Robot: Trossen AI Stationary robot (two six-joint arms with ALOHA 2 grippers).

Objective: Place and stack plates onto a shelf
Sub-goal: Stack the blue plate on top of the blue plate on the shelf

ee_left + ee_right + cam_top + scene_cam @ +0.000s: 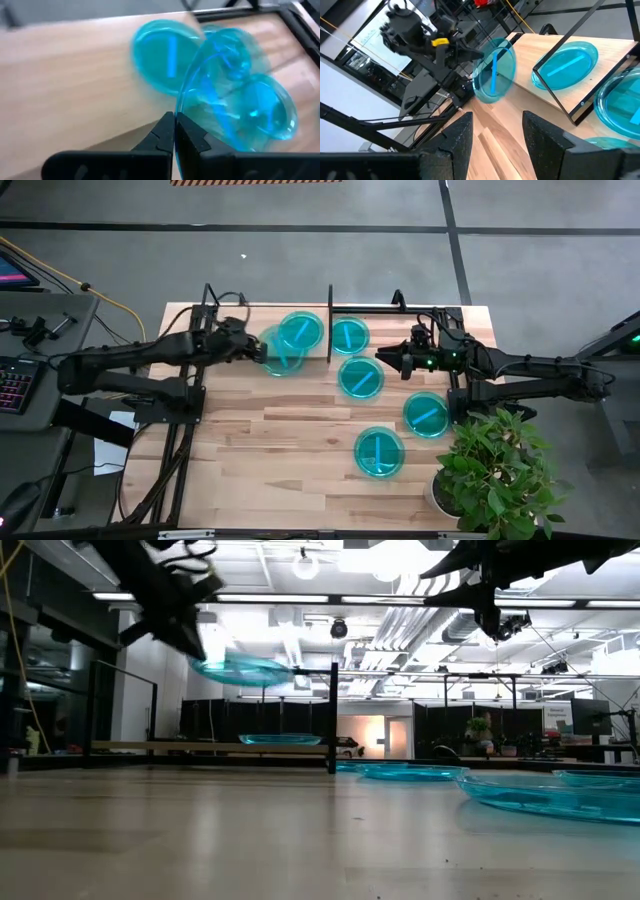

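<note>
My left gripper (262,351) is shut on a cyan plate (283,356), which it keeps in the air at the near edge of the shelf's (225,315) left bay. In the low view that plate (240,669) hovers above a second plate (281,739) lying flat on the shelf board. A third plate (349,335) lies right of the black divider (330,320). Three more plates (360,378) (426,415) (379,452) lie flat on the table. My right gripper (385,358) waits open above the table, right of the divider. My left gripper (175,125) pinches the held plate's rim (182,116) between its two fingers, on the side of the plate toward the table's left. The fingers come slanting down from the table's left. The plate (235,100) is lifted clear and nearly level, reaching out beyond the fingertips.
A potted plant (490,470) stands at the table's near right corner, beside the nearest plates. The shelf's black rod frame (120,715) and the divider (332,715) rise above the board. Bare tabletop (270,440) lies near left.
</note>
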